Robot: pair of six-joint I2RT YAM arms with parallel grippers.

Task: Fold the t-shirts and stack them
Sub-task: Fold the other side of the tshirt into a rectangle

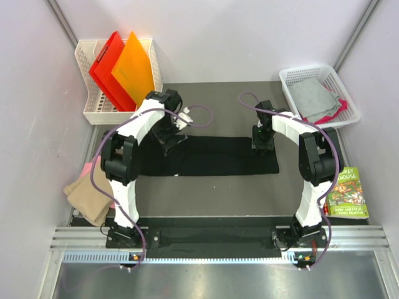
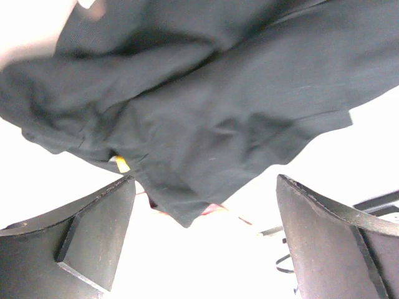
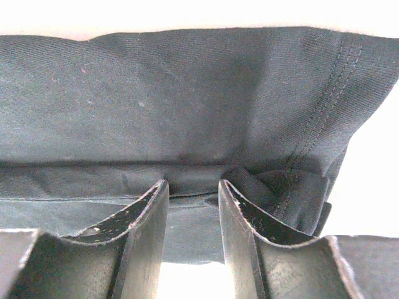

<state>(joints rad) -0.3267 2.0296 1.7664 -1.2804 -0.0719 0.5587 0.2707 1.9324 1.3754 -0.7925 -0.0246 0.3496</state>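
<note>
— Where's the black t-shirt [image 1: 212, 156] now?

— In the middle of the table [image 1: 212, 106], folded into a long dark strip running left to right between the two arms.

— And the left gripper [image 1: 169, 141]?

— Over the left end of the strip, jaws spread as wide as they go, nothing in them. From its own camera the cloth hangs rumpled beyond the open fingers [image 2: 93, 230].

— The right gripper [image 1: 262, 144]?

— Down on the strip near its right end. The jaws are drawn in narrow, with a folded edge of the shirt beneath the parted tips and cloth bunched up just beside one finger [image 3: 249, 230].

— Any other shirts?

— A tan shirt [image 1: 87, 196] is at the table's left edge, well apart from the black one.
</note>
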